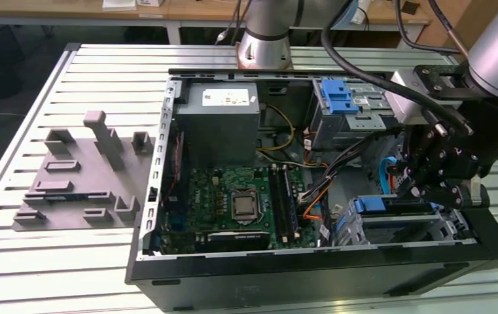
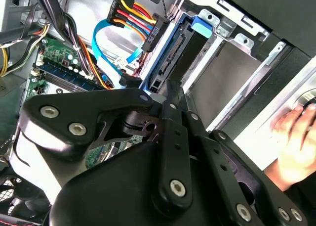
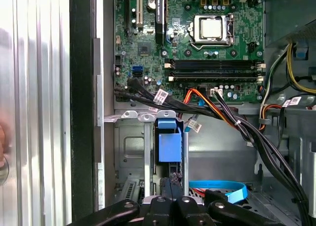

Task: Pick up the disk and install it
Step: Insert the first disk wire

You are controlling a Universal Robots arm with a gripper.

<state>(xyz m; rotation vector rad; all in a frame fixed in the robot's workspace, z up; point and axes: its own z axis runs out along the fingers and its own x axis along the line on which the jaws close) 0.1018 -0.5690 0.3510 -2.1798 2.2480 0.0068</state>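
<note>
Seating the disk (image 3: 168, 147) in its cage (image 3: 129, 152) looks like the current step. Fingers' state: cannot tell. Next needs a straight, gentle push.

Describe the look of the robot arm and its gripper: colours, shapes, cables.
The arm is made of silver-grey cylindrical segments with a dark joint band, and thick black cables loop along it to the wrist. The gripper is matt black, built from flat angular linkage plates pinned with round silver bolts, which show up close in the second wrist view.
</note>
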